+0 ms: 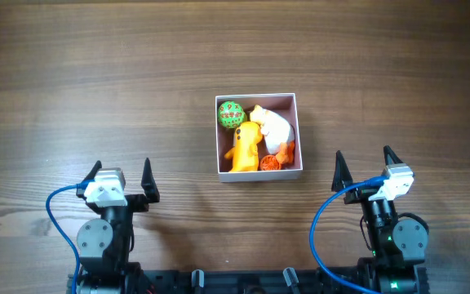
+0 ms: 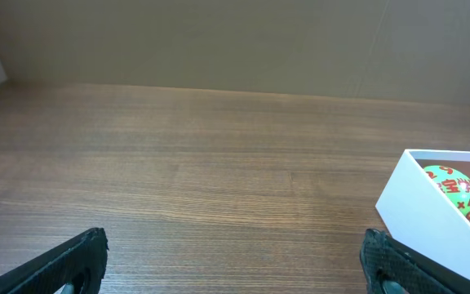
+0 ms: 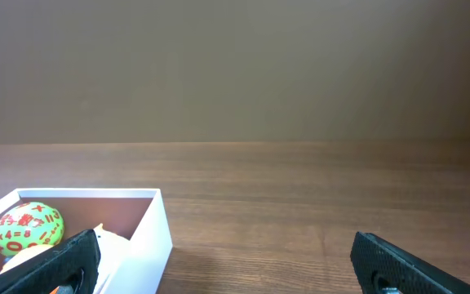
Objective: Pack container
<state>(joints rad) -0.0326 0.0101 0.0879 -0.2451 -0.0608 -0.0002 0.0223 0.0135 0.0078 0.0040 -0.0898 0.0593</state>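
Observation:
The container (image 1: pixel 293 100) is a square white box with a dusty-pink inside, near the table's middle. It holds a green ball with red marks (image 1: pixel 231 114), a white toy (image 1: pixel 272 125), a yellow toy (image 1: pixel 245 150) and a small orange toy (image 1: pixel 277 158). My left gripper (image 1: pixel 122 174) is open and empty at the front left, well apart from the box. My right gripper (image 1: pixel 364 158) is open and empty at the front right, just right of the box. The box's corner shows in the left wrist view (image 2: pixel 414 204) and in the right wrist view (image 3: pixel 149 233).
The wooden table (image 1: pixel 96 82) spreads around the box. Blue cables run by both arm bases at the front edge.

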